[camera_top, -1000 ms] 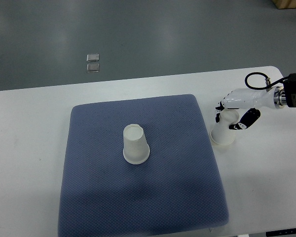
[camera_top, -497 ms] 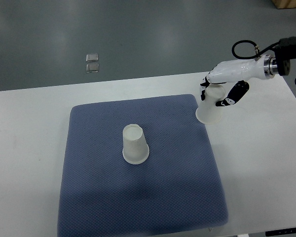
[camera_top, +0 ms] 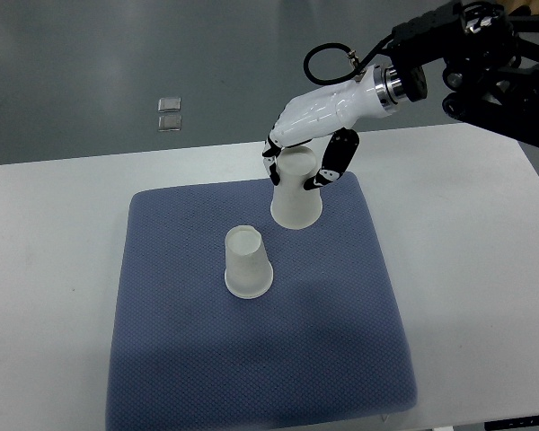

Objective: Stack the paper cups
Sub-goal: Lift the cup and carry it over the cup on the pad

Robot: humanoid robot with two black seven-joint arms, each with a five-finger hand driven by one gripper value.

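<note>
A white paper cup stands upside down near the middle of the blue mat. My right hand is shut on a second white paper cup, also upside down, held in the air above the mat's far side. That held cup hangs up and to the right of the standing cup, apart from it. The held cup's top shows between the fingers; black finger pads press its left and right sides. My left arm is out of sight.
The mat lies on a white table. Grey floor beyond the far edge holds two small clear squares. My right arm's dark joints reach in from the upper right.
My right hand lifted the cup off the table right of the mat and carried it up and left, over the mat toward the standing cup.
</note>
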